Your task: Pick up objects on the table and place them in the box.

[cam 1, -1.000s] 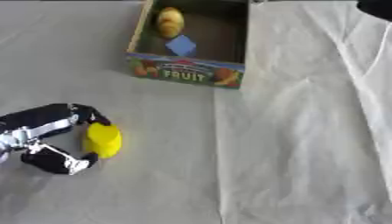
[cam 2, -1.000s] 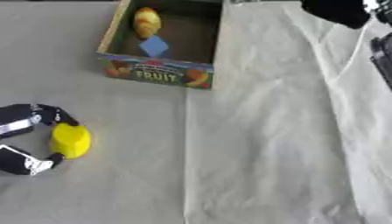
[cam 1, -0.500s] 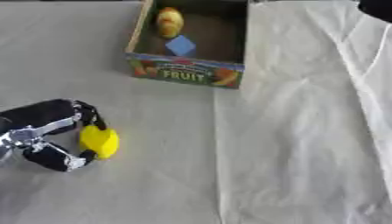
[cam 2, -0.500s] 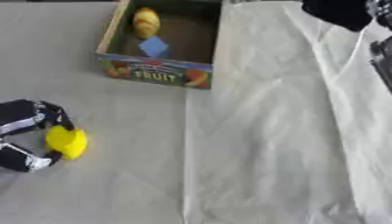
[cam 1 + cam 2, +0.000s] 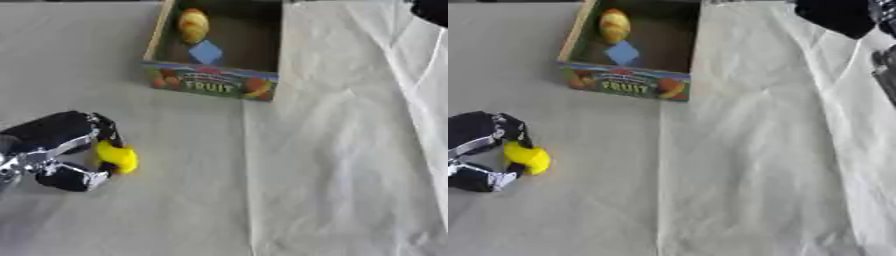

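Note:
My left hand [image 5: 54, 151] is at the lower left of the table, with its fingers and thumb curled round a small yellow object [image 5: 117, 156]. The cardboard fruit box [image 5: 212, 86] stands at the top centre, its front printed with "FRUIT". Inside it lie a yellow-orange fruit [image 5: 193, 25] and a blue diamond-shaped piece [image 5: 206, 52]. A dark shape in the top right corner of the right eye view is my right arm [image 5: 837, 16]; I cannot make out its fingers.
A pale cloth [image 5: 341, 150] covers the table, with a fold line running down from the box's right corner and wrinkles at the right side.
My left hand has closed tighter round the yellow object and shifted slightly; the object has tilted in the grasp. The box and its contents have not moved.

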Robot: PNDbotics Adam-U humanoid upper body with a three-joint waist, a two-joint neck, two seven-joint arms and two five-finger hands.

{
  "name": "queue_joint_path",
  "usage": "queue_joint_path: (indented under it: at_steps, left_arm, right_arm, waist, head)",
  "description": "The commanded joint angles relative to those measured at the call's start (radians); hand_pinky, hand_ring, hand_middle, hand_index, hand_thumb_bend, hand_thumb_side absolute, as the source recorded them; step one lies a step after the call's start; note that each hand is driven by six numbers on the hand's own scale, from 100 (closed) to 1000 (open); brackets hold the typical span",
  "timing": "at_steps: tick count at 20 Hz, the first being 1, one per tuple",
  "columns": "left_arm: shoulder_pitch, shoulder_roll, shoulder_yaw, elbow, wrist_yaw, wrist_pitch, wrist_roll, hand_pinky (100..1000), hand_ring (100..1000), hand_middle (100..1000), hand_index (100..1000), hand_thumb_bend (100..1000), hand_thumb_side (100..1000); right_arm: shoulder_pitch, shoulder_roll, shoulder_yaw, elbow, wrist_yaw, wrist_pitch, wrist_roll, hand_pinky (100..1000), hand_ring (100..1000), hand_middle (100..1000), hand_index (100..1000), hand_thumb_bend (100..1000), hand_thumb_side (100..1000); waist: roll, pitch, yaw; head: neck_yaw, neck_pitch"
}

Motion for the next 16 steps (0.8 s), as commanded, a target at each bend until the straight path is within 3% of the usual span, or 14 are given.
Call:
queue_joint_path:
  at_steps: [1, 10, 16]
  left_arm:
    - [-0.018, 0.023, 0.031, -0.06, 0.014, 0.002, 0.004, 515, 599, 553, 499, 100, 100]
    - [-0.097, 0.038, 0.098, -0.236, 0.011, -0.004, 0.051, 526, 602, 558, 512, 100, 100]
    - [-0.237, -0.036, 0.1, -0.162, 0.053, 0.026, 0.078, 546, 593, 560, 525, 100, 100]
  right_arm:
    - [-0.003, -0.02, -0.017, -0.015, -0.008, 0.0, -0.009, 859, 787, 714, 844, 100, 406]
    - [0.001, -0.027, -0.02, -0.015, -0.009, -0.005, -0.013, 859, 785, 710, 841, 100, 401]
    - [-0.035, -0.021, -0.011, -0.015, -0.012, -0.018, -0.007, 859, 786, 713, 840, 100, 379]
  waist:
    - [-0.001, -0.025, 0.002]
    - [0.003, -0.036, 0.008]
    - [0.007, -0.049, 0.004]
  head:
    - [0.001, -0.01]
    - [-0.009, -0.007]
    - [-0.008, 0.008]
